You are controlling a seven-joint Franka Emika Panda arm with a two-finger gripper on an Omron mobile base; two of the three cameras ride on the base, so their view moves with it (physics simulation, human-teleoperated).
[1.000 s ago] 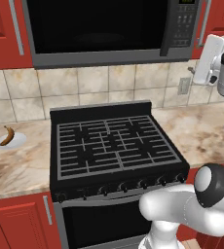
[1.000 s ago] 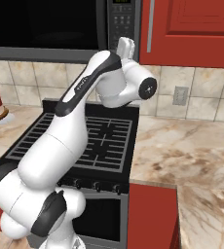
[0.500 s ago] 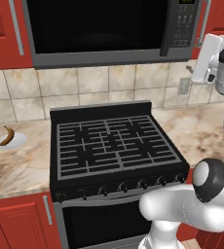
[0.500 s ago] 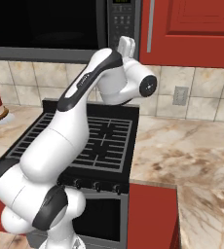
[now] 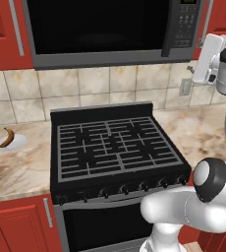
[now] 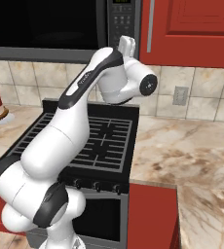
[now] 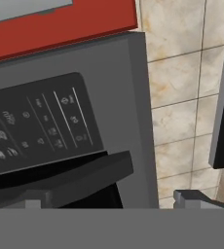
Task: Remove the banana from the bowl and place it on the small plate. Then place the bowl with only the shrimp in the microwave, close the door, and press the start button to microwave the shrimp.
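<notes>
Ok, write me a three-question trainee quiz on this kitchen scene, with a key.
1. True or false: the banana lies on the small plate.
2. Pick one. The gripper, raised beside the microwave, is: A) open and empty, B) shut on the banana, C) shut on the plate.
3. Fill in: in the left base view, the small plate sits on the counter to the ____ of the stove.

Key: 1 true; 2 A; 3 left.
</notes>
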